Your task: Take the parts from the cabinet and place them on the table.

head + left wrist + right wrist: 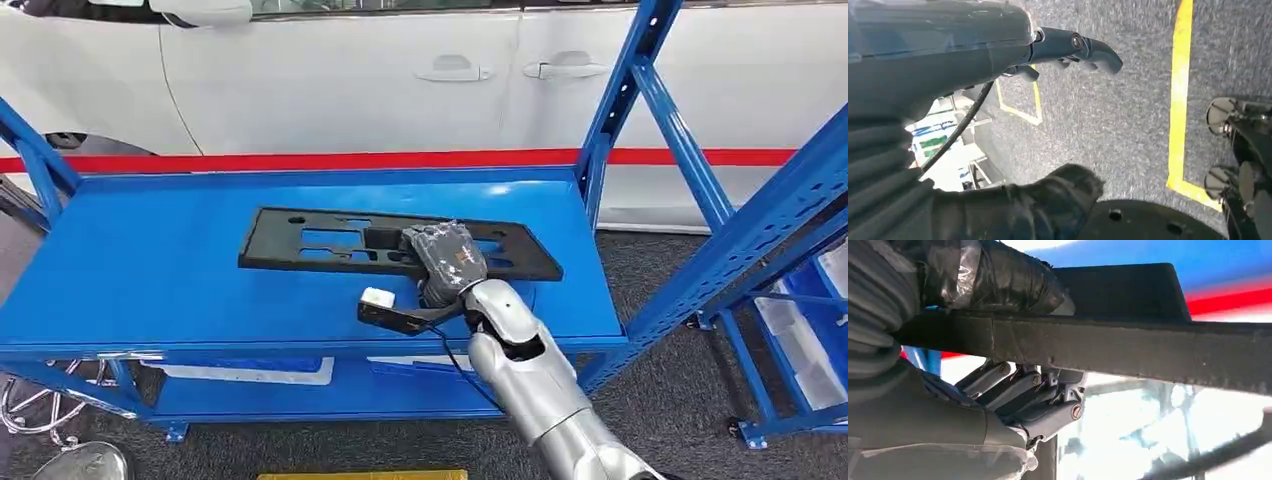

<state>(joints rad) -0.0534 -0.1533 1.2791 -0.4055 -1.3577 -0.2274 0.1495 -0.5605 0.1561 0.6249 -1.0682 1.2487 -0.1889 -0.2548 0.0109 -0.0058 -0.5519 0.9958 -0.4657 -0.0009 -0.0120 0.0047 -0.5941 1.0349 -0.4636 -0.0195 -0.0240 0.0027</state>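
A long flat black part (300,240) with several cut-outs lies across the blue cabinet shelf (150,270). My right hand (447,258) grips its near edge right of the middle. In the right wrist view the taped thumb (998,280) presses one face of the part (1148,350) and the dark fingers (1033,400) curl against the other face. My left hand (973,55) hangs over the grey floor with its fingers (1088,47) stretched out, apart from the thumb (1048,200), holding nothing.
A white car (400,70) with a red stripe stands close behind the cabinet. Blue uprights (620,100) and slanted braces (740,240) frame the shelf on the right. Blue bins (810,320) sit low at the far right. Yellow floor lines (1178,90) mark the carpet.
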